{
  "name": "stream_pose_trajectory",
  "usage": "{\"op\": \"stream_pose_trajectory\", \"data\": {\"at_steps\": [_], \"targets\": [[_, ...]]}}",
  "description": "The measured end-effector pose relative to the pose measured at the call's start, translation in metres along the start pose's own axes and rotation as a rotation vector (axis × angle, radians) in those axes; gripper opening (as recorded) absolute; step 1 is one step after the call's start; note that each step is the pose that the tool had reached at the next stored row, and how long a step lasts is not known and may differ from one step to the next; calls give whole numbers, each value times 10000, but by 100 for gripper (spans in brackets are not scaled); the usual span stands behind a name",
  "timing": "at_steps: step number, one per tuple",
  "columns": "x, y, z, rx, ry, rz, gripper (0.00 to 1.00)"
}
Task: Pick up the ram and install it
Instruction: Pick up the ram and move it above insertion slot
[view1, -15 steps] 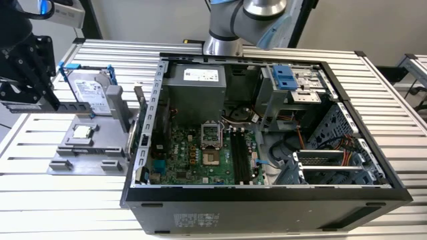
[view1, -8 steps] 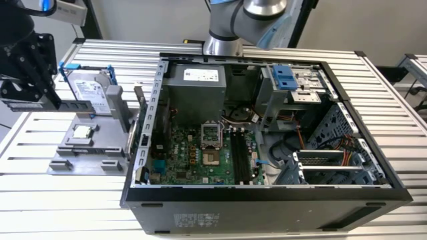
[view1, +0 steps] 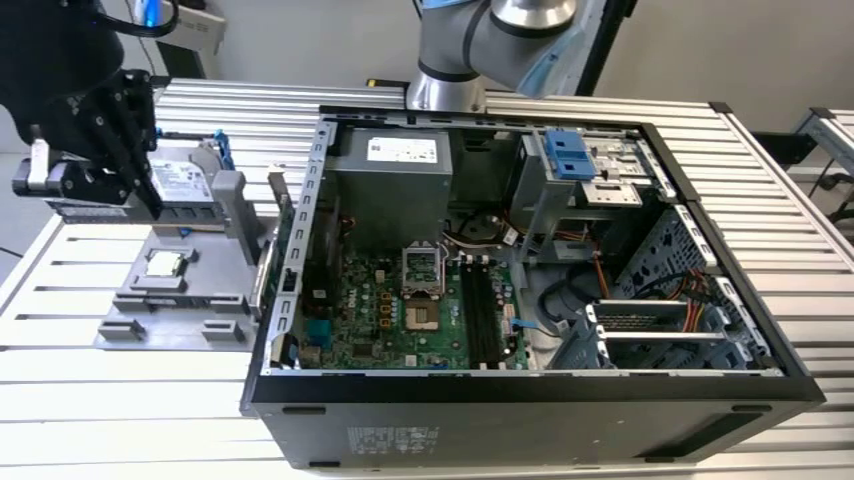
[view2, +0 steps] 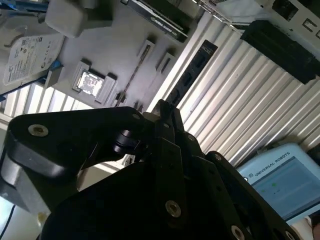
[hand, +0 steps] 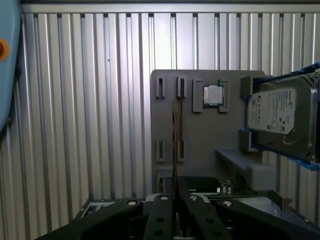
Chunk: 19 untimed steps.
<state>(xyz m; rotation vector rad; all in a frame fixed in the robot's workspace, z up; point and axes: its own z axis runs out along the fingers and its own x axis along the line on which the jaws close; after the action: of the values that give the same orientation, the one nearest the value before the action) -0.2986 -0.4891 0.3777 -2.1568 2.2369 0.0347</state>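
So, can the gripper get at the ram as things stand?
Probably yes: the gripper hangs over the gray tray, in line with the ram, which stands on edge in its slot; nothing appears between them, and the hard drive sits off to one side.

Matte black gripper (hand: 176, 205): angular link plates, silver screws. Silver-grey cylindrical arm base (view1: 447, 90), pale-blue caps, behind black computer case (view1: 534, 420).

There's the ram (hand: 175, 135), a long, thin dark stick, up on its narrow edge, slotted lengthwise near the middle of the grey tray (hand: 210, 150).
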Motion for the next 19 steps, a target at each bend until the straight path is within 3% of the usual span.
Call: {"op": "stream_pose_trajectory", "data": {"at_steps": [19], "targets": [[-31,-858,8,-29,1,1,0]]}}
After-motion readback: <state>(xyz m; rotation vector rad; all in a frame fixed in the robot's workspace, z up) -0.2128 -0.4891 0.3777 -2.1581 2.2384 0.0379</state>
